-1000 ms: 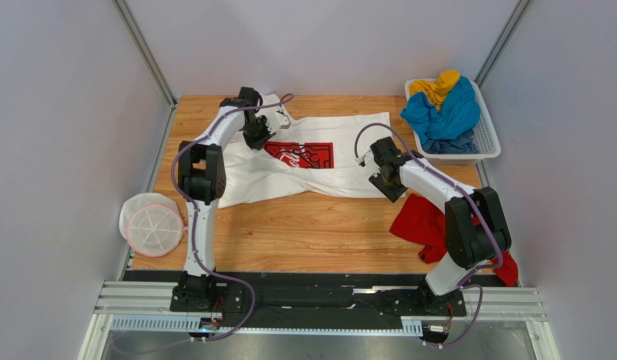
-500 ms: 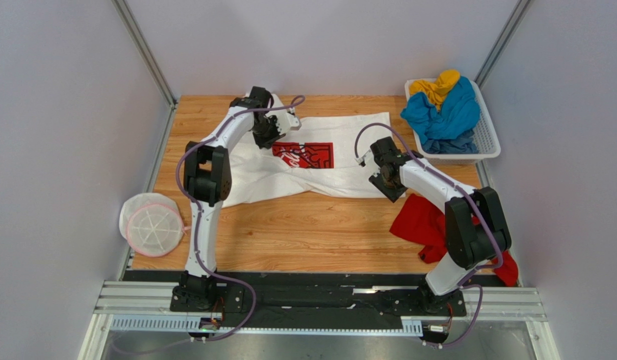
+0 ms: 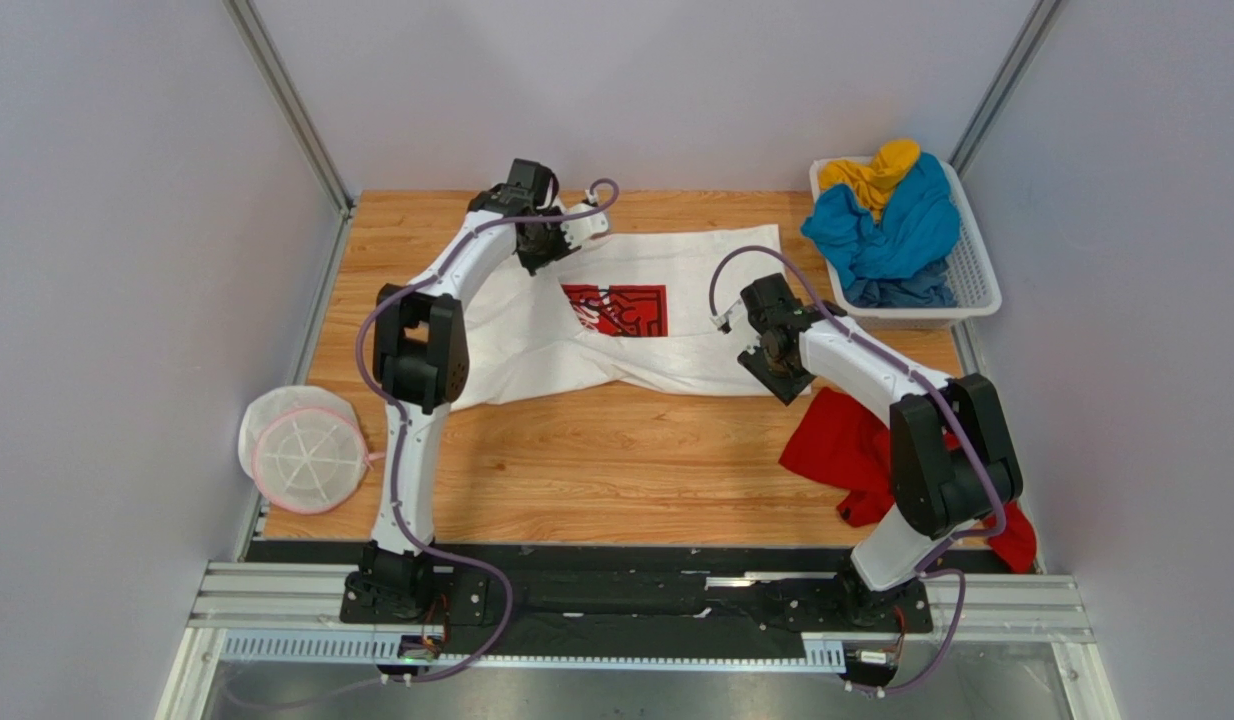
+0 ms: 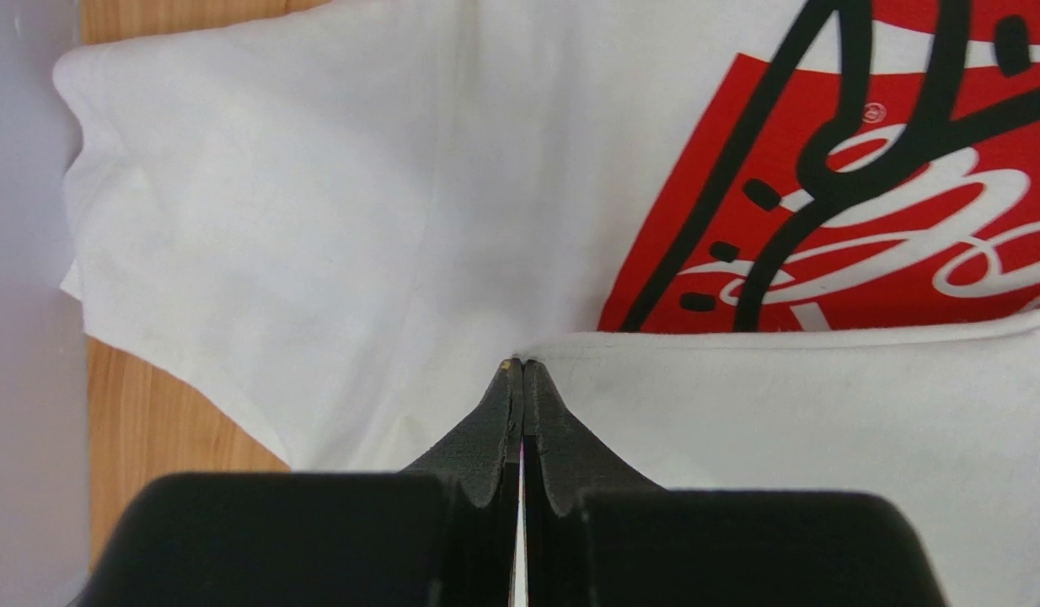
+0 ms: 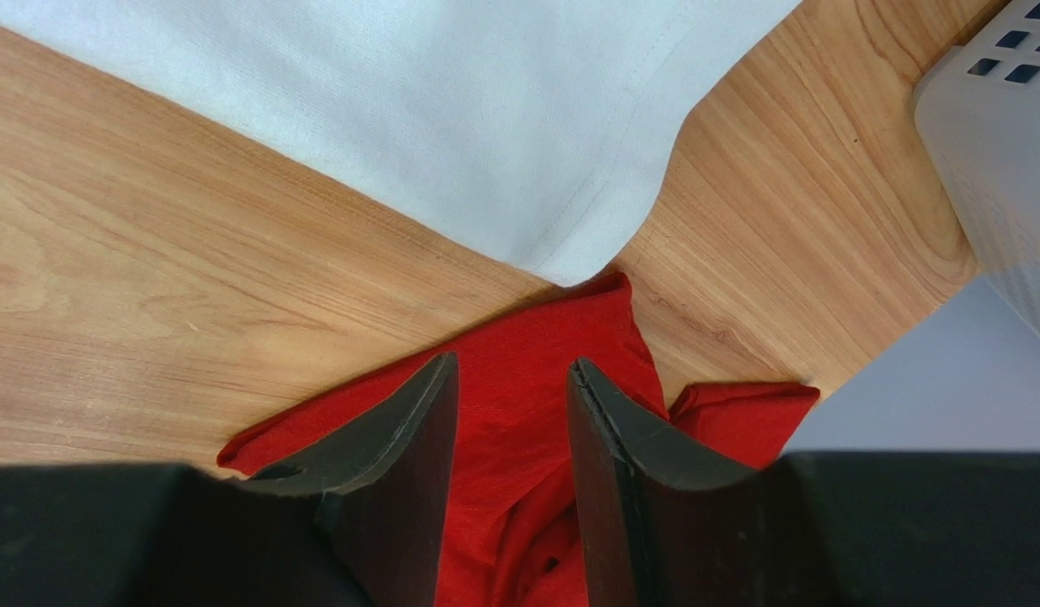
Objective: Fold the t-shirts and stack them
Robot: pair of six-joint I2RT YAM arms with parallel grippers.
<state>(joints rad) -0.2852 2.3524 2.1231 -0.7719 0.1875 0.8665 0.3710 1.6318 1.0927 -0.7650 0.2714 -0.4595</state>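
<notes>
White t-shirt (image 3: 695,348) edge in left gripper (image 4: 523,369)

white t-shirt (image 3: 698,348), red print (image 3: 616,309), red t-shirt (image 3: 837,438)

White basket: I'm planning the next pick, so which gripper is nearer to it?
Right. The right gripper hangs open just left of the basket, by the right edge of the white t-shirt. The left gripper pinches that shirt much farther left, across the table.
</notes>
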